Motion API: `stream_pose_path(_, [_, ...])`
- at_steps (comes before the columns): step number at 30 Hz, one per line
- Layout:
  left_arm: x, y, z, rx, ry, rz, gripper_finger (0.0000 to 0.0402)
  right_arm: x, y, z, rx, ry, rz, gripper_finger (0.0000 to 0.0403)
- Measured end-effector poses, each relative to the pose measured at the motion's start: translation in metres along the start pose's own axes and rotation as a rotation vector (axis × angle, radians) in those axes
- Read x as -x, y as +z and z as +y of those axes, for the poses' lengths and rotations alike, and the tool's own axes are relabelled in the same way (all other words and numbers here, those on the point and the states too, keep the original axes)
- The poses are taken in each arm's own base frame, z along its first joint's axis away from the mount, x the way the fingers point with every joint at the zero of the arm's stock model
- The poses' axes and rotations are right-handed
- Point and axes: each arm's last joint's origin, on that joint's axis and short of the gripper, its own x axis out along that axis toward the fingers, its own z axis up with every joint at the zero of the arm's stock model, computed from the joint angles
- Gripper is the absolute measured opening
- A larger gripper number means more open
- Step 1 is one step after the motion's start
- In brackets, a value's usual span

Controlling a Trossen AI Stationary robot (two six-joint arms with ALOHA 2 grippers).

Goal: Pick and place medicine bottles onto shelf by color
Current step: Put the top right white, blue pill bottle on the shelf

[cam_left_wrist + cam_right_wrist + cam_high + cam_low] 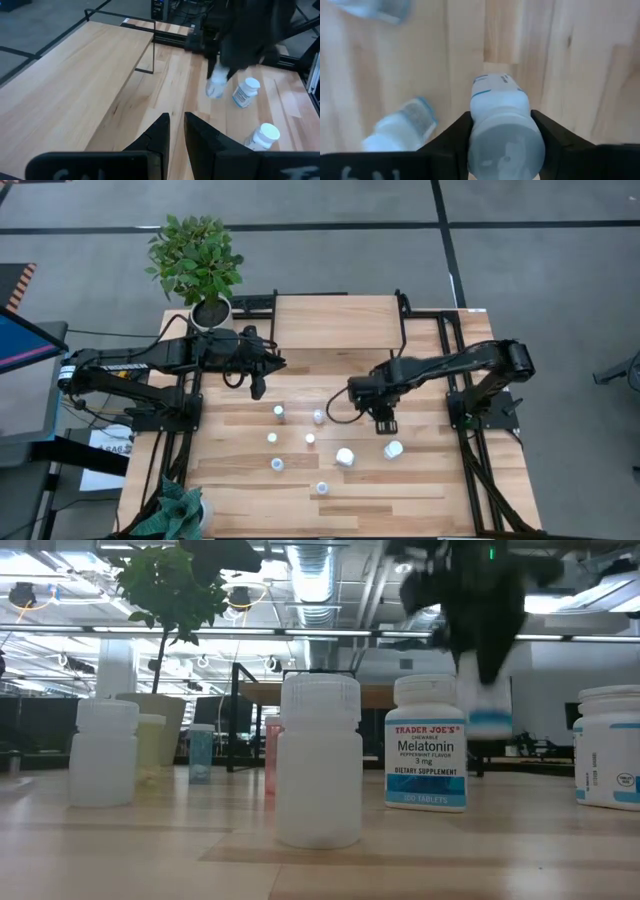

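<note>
My right gripper (386, 423) is shut on a white medicine bottle (500, 120) above the table's middle right; the low view shows the bottle (489, 700) hanging blurred under it. Two stubby white bottles (345, 457) (393, 449) stand on the table near it. Several thin vials (279, 412) (319, 417) (272, 438) stand on their bases toward the middle. The shelf (335, 320), with a light wood top and black legs, stands at the far edge. My left gripper (176, 132) is shut and empty above the table's left, near the shelf. My right gripper pinches the white bottle's upper part (501, 131) between its two fingers (454, 134), one on either side. The fingers come from above, pointing down. The bottle hangs upright below them, its blue-banded lower end (489, 724) clear of the table.
A potted plant (211, 310) stands at the far left corner, and another plant (175, 515) at the near left. Black frame posts (402, 305) flank the shelf. In the low view a Melatonin bottle (426, 745) and a plain white bottle (319, 760) stand near the camera.
</note>
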Motion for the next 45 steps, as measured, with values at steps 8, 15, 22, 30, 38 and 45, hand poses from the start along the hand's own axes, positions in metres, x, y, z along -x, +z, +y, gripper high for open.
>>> stream_pose_path(8, [0.000, 0.000, 0.000, 0.000, 0.000, 0.001, 0.0043, 0.120, -0.006, -0.035, -0.041, -0.110, -0.325, 0.0164])
stream_pose_path(15, [0.000, 0.000, 0.000, 0.001, 0.000, 0.000, 0.0043, 0.186, -0.019, -0.086, -0.110, -0.345, -0.501, 0.0175])
stream_pose_path(22, [0.000, 0.000, 0.000, 0.001, 0.001, 0.000, 0.0043, 0.185, -0.020, -0.156, -0.139, -0.440, -0.381, 0.0166])
stream_pose_path(30, [0.000, 0.000, 0.000, 0.001, 0.001, 0.000, 0.0043, 0.142, -0.032, -0.227, -0.257, -0.279, -0.172, 0.0172])
stream_pose_path(38, [0.000, 0.000, 0.000, -0.010, 0.003, 0.000, 0.0043, 0.119, -0.030, -0.250, -0.191, -0.244, -0.090, 0.0178])
stream_pose_path(45, [0.000, 0.000, 0.001, -0.014, 0.045, -0.006, 0.0043, 0.111, -0.028, -0.257, -0.127, -0.232, -0.063, 0.0172])
